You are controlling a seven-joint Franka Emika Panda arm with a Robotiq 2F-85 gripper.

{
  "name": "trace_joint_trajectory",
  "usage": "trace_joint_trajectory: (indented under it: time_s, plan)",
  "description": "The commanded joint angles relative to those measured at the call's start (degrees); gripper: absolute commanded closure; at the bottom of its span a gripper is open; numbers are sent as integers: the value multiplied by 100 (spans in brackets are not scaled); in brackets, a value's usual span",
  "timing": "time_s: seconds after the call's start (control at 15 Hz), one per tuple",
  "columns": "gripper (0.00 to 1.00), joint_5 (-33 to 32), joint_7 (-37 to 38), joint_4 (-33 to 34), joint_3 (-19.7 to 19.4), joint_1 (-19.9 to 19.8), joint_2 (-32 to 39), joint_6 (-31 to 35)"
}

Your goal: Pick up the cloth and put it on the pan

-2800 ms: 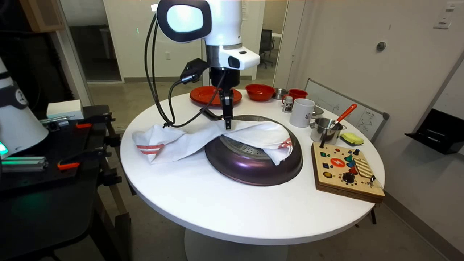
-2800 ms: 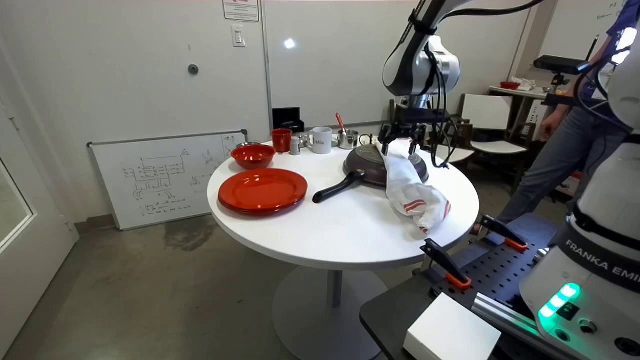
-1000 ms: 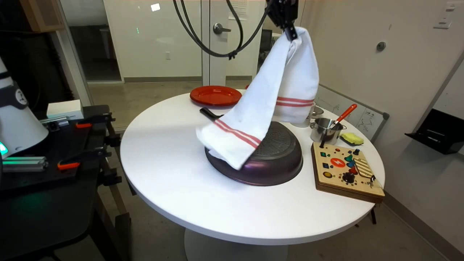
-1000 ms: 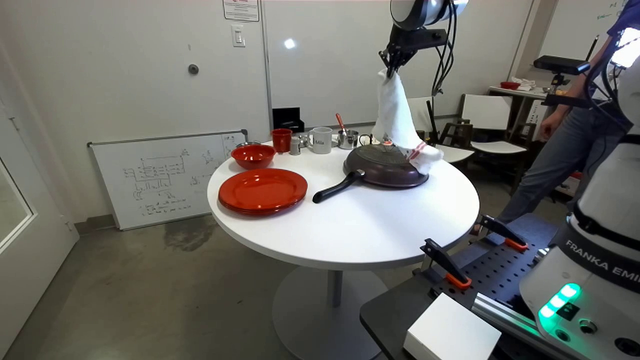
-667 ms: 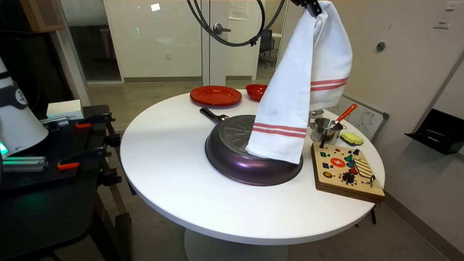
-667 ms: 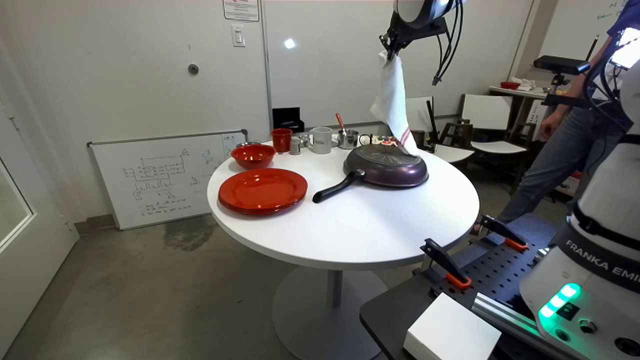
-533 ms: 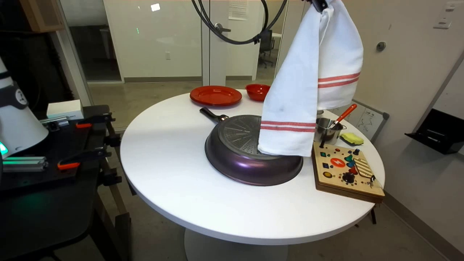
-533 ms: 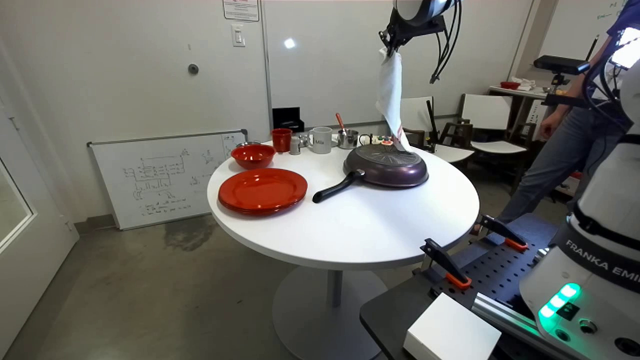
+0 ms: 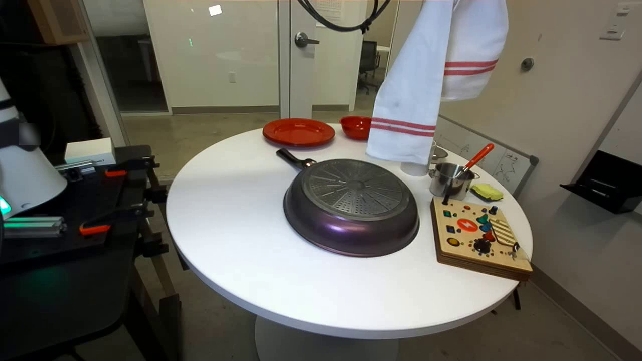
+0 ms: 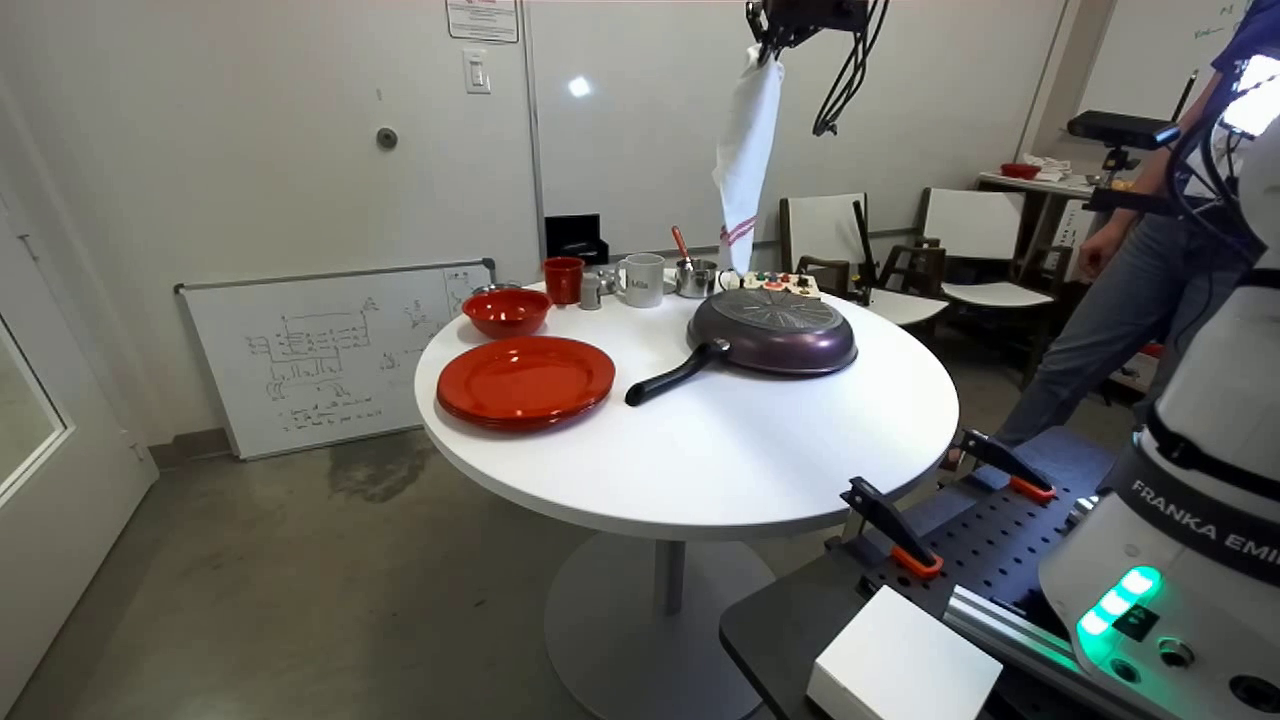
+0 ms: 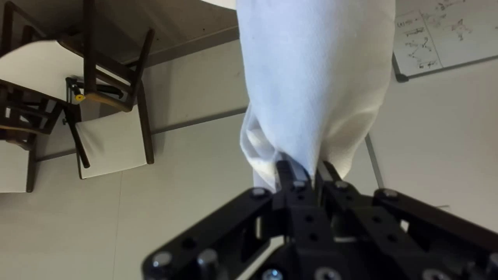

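The white cloth point(image 9: 409, 85) with red stripe bands hangs in the air in both exterior views, pinched near its middle so two ends drop down. My gripper point(image 10: 768, 52) is shut on it, and in the wrist view the folds of the cloth point(image 11: 311, 77) bunch between the fingertips and around them. The dark pan point(image 9: 351, 200) lies upside down on the round table, its patterned base facing up and its handle toward the red plates. The cloth's lower end hangs above the table beyond the pan point(image 10: 775, 335), not touching it. In one exterior view the gripper is above the frame.
Red plates point(image 9: 299, 132) and a red bowl point(image 9: 355, 127) stand at the table's far side. A white mug point(image 10: 643, 280), a steel pot point(image 9: 451, 180) with a red-handled tool, a yellow sponge point(image 9: 486, 191) and a wooden button board point(image 9: 479, 235) line another side.
The cloth lay draped across the pan and table under the open gripper. The gripper has shut on it and raised it. Over the last half second both rose further and shifted off the pan.
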Motion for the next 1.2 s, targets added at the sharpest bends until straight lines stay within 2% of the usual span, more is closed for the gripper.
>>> trace_joint_trajectory:
  time_s: [0.0, 0.13, 0.2, 0.27, 0.47, 0.53, 0.6, 0.73, 1.0, 1.07, 1.13]
  plan:
    - [99, -102, 269, -188, -119, 8, -208, 87]
    - [99, -10, 176, -567, -94, -8, -424, 122]
    - [99, 248, 13, -809, 12, -47, -560, 160]
    - [98, 785, -226, -1268, 210, -97, -798, 327]
    - [99, 1559, -130, -2189, 383, 18, -1191, 541]
    - [99, 1575, 49, -2408, 372, 45, -1296, 574]
    - [99, 1494, 144, -2592, 362, 48, -1389, 579]
    - [99, 782, 694, -2929, 305, -88, -1561, 768]
    - [99, -572, 1638, -3350, 407, -635, -1780, 931]
    - [99, -718, 1770, -3414, 425, -716, -1760, 953]
    - [99, -275, 1497, -3543, 340, -497, -1683, 965]
